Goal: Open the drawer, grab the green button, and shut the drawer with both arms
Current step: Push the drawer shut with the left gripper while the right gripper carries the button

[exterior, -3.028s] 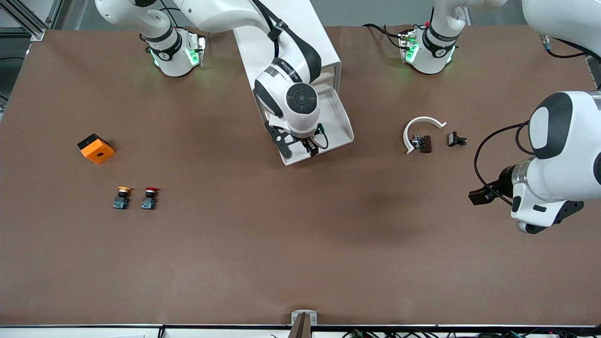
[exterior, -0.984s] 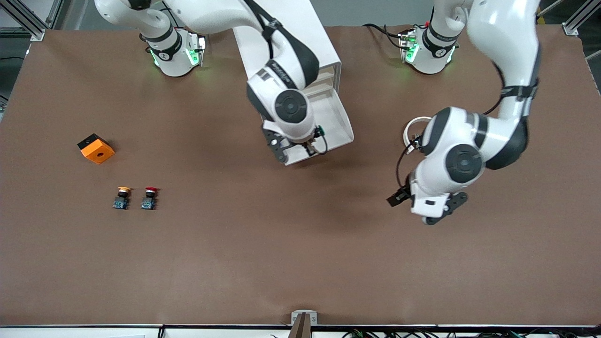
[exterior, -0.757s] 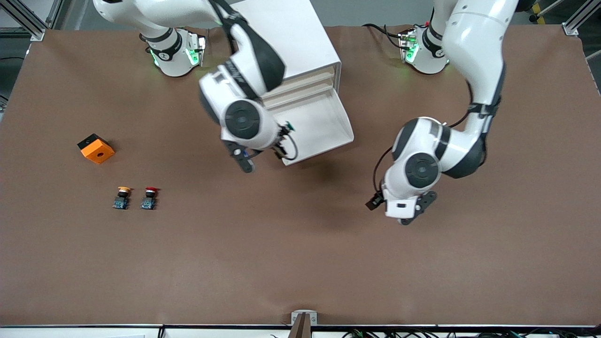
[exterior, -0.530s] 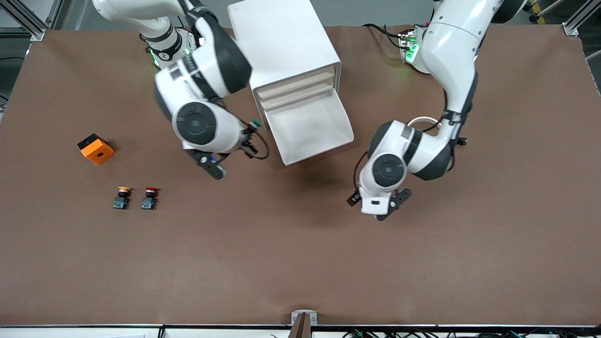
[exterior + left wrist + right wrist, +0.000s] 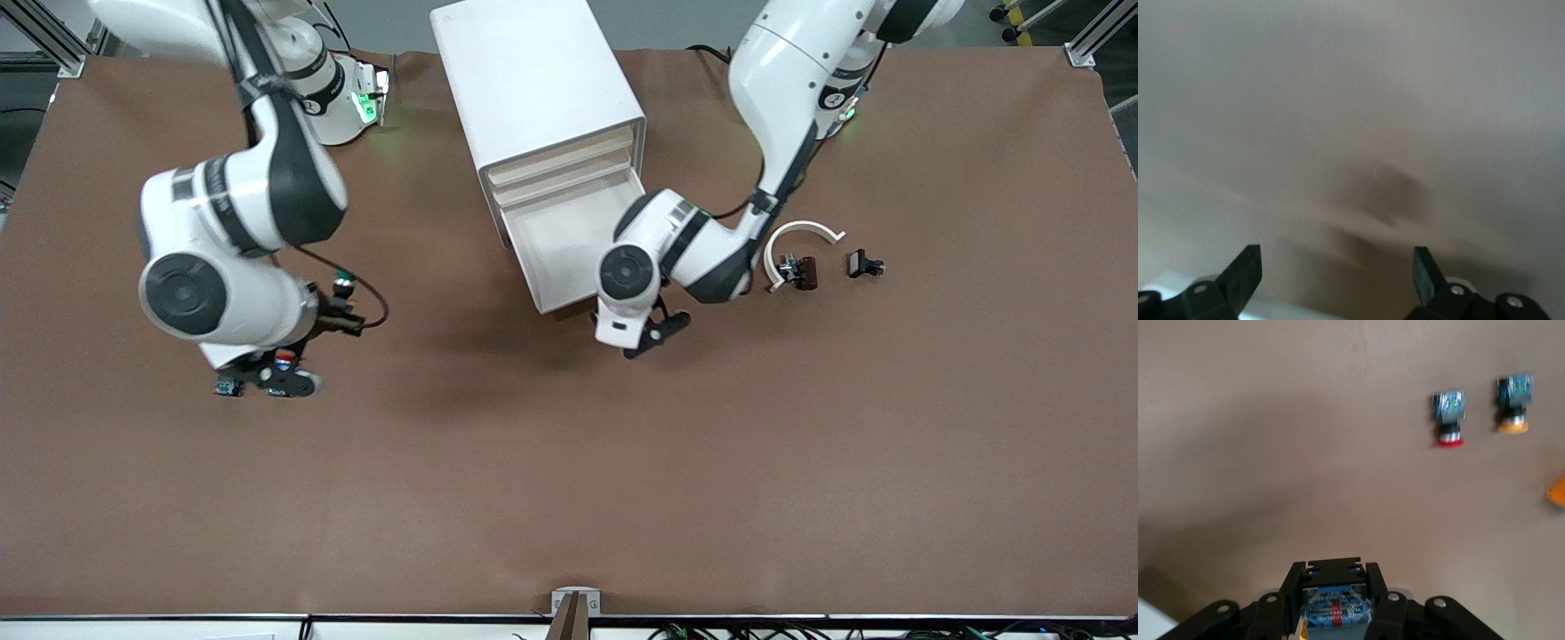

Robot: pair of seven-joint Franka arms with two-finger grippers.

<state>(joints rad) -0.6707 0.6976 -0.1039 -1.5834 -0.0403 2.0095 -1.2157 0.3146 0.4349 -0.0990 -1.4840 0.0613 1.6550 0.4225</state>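
The white cabinet point(image 5: 533, 80) has its bottom drawer point(image 5: 569, 253) pulled out, and the inside I can see is bare. My right gripper point(image 5: 271, 378) point(image 5: 1333, 603) hangs over the table by the red-capped and yellow-capped buttons and is shut on the button point(image 5: 1333, 607). Only the button's blue-black base block shows between the fingers; its green cap shows in the front view. My left gripper point(image 5: 653, 331) point(image 5: 1335, 273) is open and holds nothing. It is over the table right in front of the open drawer, at the corner toward the left arm's end.
The red-capped button point(image 5: 1449, 420) and the yellow-capped button point(image 5: 1513, 407) stand side by side; the right hand covers most of both in the front view. An orange block's corner point(image 5: 1558, 493) shows beside them. A white curved piece point(image 5: 800, 233) and small dark parts point(image 5: 805, 271) lie toward the left arm's end.
My right arm swung away from the drawer with the button toward its own end of the table. My left arm came in from its end to the drawer's front.
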